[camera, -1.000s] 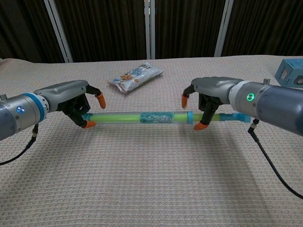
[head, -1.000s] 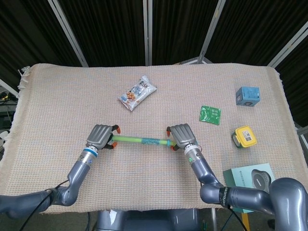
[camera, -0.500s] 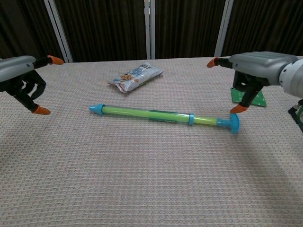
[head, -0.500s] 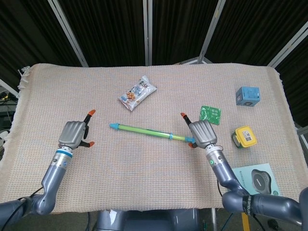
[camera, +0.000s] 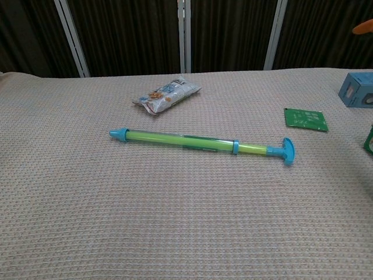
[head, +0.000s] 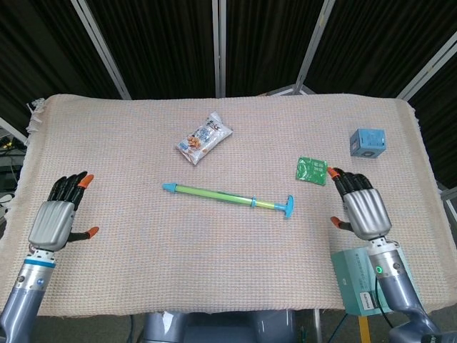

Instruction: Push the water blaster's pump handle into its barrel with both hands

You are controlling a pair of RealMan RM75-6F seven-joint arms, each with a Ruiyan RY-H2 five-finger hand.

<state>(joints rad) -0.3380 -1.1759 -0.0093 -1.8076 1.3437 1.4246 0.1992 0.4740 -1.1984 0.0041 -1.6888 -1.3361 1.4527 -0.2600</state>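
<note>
The water blaster (head: 221, 196) (camera: 186, 142) lies flat on the woven cloth near the table's middle, a green tube with a blue nozzle at its left end. Its blue pump handle (head: 289, 207) (camera: 287, 151) sticks out a short way at the right end. My left hand (head: 58, 216) hovers far to the left near the table edge, fingers spread, holding nothing. My right hand (head: 361, 207) is well to the right of the handle, fingers also spread and empty. In the chest view only an orange fingertip (camera: 362, 25) shows at the top right corner.
A snack packet (head: 204, 137) (camera: 166, 93) lies behind the blaster. A green sachet (head: 312, 170) (camera: 305, 118), a blue box (head: 368, 143) (camera: 355, 89), a yellow device (head: 334, 196) and a teal box (head: 353, 279) sit on the right side.
Both hands let go of the blaster and drew far apart to the table's sides. The blaster now lies on the cloth, slightly angled, with a short length of handle out.
</note>
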